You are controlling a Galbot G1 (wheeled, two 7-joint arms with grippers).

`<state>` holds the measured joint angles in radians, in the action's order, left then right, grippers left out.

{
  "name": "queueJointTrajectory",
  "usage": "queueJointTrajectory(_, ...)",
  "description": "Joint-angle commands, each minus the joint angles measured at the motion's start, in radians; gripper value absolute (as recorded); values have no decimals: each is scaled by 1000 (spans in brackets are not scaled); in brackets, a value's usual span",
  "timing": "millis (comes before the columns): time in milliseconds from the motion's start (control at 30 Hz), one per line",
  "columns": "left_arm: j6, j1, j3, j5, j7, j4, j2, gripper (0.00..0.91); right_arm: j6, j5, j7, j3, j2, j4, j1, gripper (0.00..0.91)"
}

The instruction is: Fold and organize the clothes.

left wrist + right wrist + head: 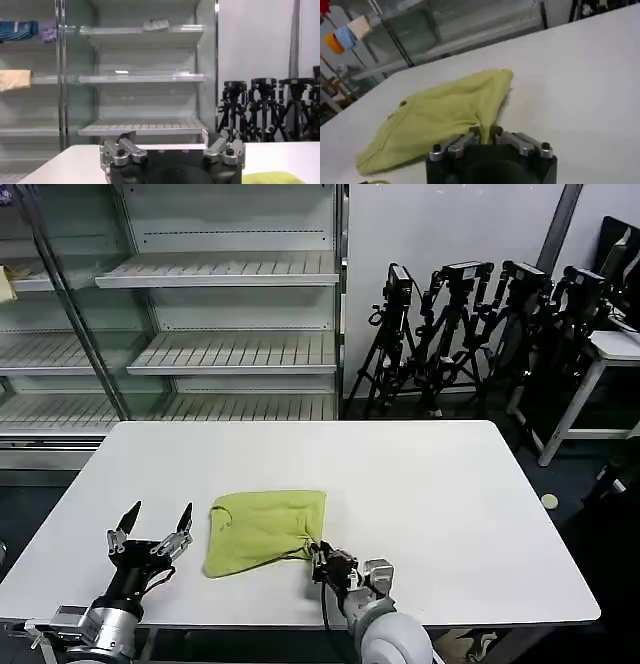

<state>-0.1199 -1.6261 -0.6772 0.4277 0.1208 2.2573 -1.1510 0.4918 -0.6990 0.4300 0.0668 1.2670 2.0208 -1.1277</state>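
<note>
On the white table point(430, 484), toward its near edge and a little left of centre, lies the shirt point(265, 529), a lime yellow-green bundle folded into a rough square with its fabric drawn to a point at the near right corner. Right gripper point(320, 558) sits low at that corner, its fingers point(472, 134) clenched on the pinched cloth; from the right wrist camera the shirt point(440, 117) fans out away from the closed tips. Left gripper point(152, 527) hovers just beside the shirt's left edge, apart from it, fingers point(184, 519) spread wide and holding nothing. Behind the table stand bare shelves point(220, 269), with tripods point(470, 334) against the wall to the right.
</note>
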Motion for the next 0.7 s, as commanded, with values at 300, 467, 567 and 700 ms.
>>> queueJointTrajectory(300,2,3,-16,9,0,1,1,907,-215,515,-75,-106,-62,104,-92,907)
queueJointTrajectory(467,5,1,-12,8,0,8,-8,907,-271,648,-58,-181,-66,144,-171,907)
queueJointTrajectory(567,5,2,-4,7,0,13,-12,907,-276,644,-58,-200,-66,172,-222,907)
queueJointTrajectory(700,3,5,5,7,0,21,-14,907,-296,674,-47,-225,-56,197,-278,907)
